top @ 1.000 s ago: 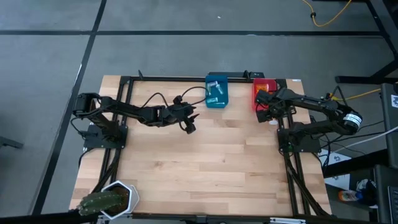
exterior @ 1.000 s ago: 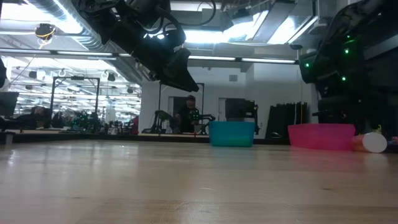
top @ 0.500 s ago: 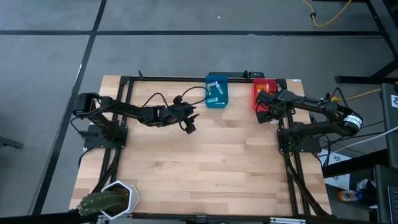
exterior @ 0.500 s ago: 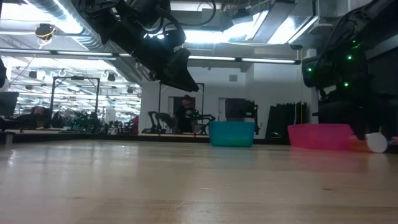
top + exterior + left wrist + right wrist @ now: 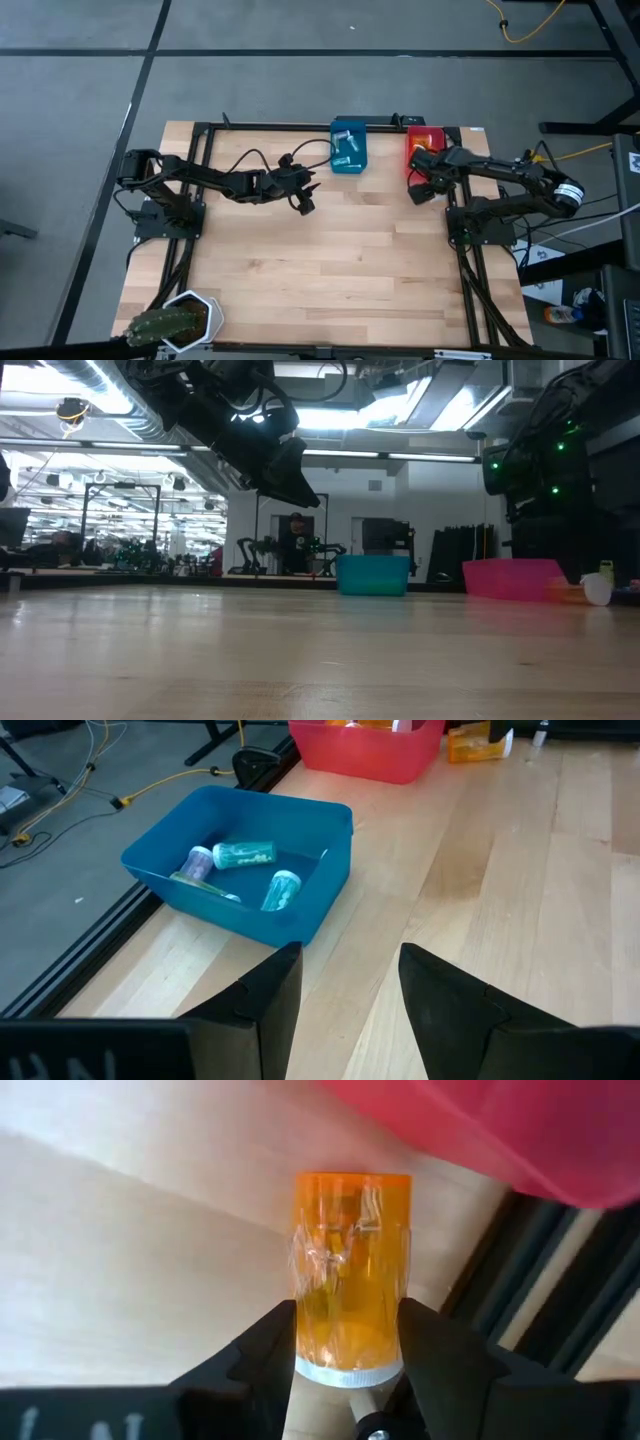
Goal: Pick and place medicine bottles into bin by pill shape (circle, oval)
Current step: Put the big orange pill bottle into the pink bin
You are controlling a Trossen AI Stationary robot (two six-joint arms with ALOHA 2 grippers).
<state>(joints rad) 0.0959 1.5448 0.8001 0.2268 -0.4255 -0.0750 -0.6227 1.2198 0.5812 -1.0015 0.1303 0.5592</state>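
Note:
An orange translucent medicine bottle with a white cap lies between the fingers of my right gripper, just in front of the red bin. It also shows at the right of the low view. My left gripper is open and empty, held above the table to the near left of the blue bin. The blue bin holds four bottles, one purple, two teal and another beneath the purple one. My right gripper pinches the orange bottle between its two fingers, on its round sides near the cap end. The cap points back toward the wrist and the bottom points away. Whether the bottle is clear of the table, I cannot tell.
The blue and red bins stand side by side at the table's far edge, against the black frame rail. A potted cactus stands at the near left corner. The middle of the wooden table is bare.
My right gripper has moved a little toward the table's near edge, away from the red bin's front wall, with the orange bottle between its fingers.

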